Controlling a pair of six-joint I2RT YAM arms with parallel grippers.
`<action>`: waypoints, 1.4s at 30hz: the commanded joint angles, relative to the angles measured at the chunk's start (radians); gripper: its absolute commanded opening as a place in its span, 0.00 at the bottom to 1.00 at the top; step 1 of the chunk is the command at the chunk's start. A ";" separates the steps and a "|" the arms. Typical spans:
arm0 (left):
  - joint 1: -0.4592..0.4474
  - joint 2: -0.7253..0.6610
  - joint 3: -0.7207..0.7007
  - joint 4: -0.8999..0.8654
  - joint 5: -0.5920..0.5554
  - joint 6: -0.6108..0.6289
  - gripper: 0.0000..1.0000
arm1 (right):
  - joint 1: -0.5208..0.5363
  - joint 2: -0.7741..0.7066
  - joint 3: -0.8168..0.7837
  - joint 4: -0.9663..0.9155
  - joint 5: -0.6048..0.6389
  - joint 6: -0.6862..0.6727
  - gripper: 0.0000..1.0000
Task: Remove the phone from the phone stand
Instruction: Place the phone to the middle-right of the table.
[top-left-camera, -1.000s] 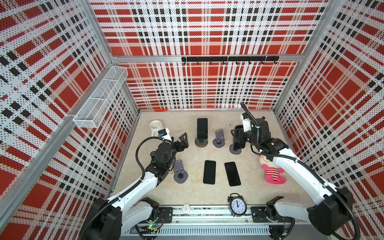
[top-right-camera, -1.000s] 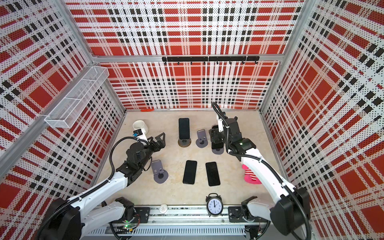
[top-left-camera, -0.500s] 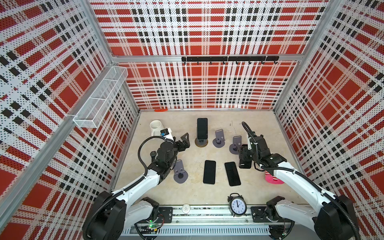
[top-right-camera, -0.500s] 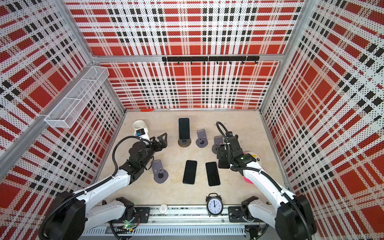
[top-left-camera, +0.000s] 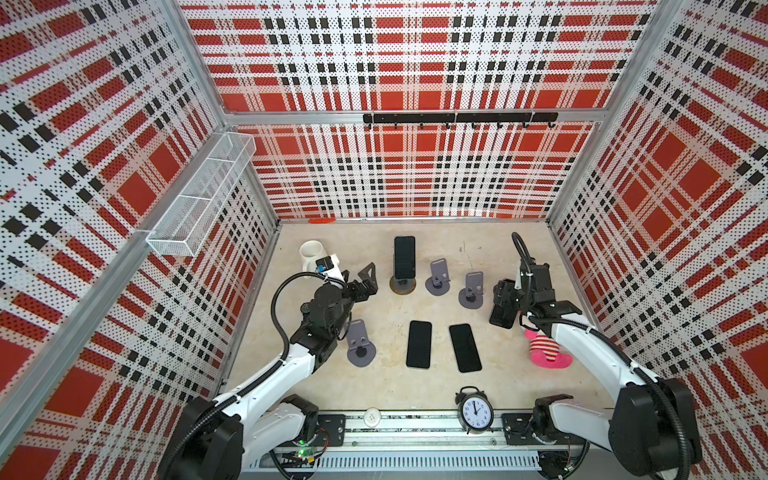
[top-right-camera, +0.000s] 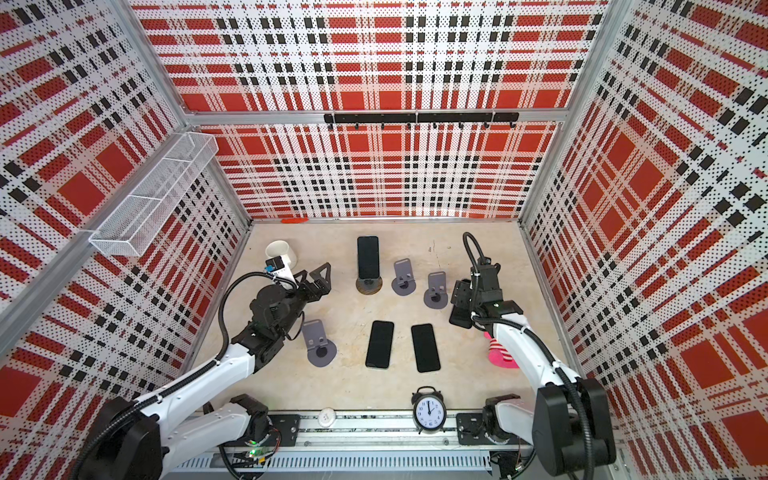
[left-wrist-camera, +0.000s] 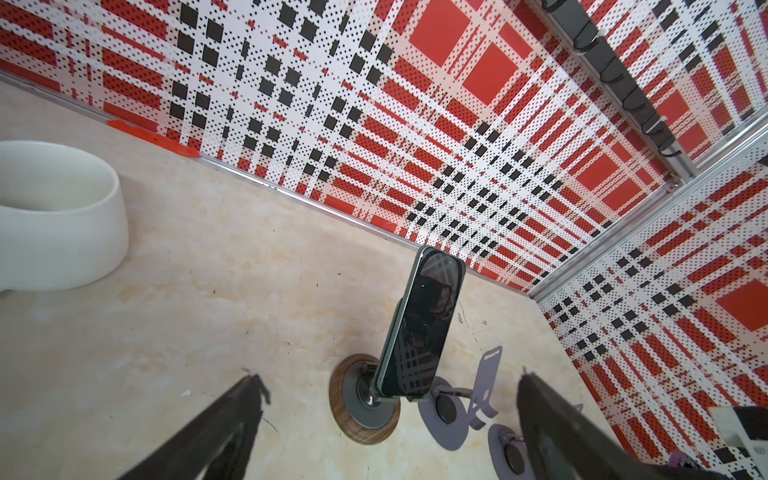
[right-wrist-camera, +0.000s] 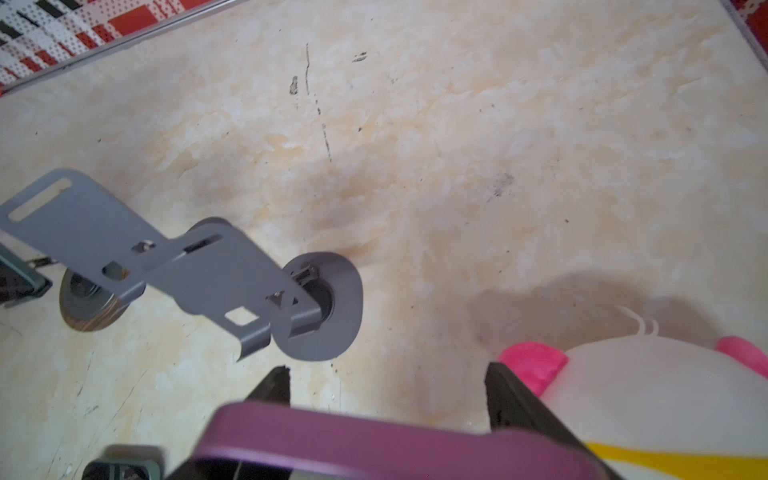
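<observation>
Near right wall (top-left-camera: 623, 249) — right tool (top-left-camera: 505, 300) clenched on phone (top-left-camera: 498, 321), seemingly airborne | left tool (top-left-camera: 358, 277) released, near wooden-base stand (top-left-camera: 402, 286)

You see both top views from high above the front edge, looking down toward the plaid back wall (top-left-camera: 415, 174) and taking in the whole tabletop (top-left-camera: 374, 386). Your left wrist camera sits well above the table, near the upright phone (left-wrist-camera: 419, 328), facing that wall. Your right wrist camera looks down, closer still, on a grey phone stand (right-wrist-camera: 232, 270). Both wrist views share the wooden-based stand (left-wrist-camera: 357, 419)
</observation>
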 joint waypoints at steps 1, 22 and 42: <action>0.012 -0.011 -0.018 0.024 -0.009 0.021 0.98 | -0.031 0.035 0.066 0.091 0.021 -0.031 0.71; -0.039 -0.157 -0.040 -0.114 -0.224 0.058 0.98 | -0.102 0.557 0.490 -0.049 -0.027 -0.214 0.70; -0.057 -0.116 -0.039 -0.090 -0.219 0.076 0.98 | -0.102 0.691 0.513 -0.051 -0.044 -0.319 0.71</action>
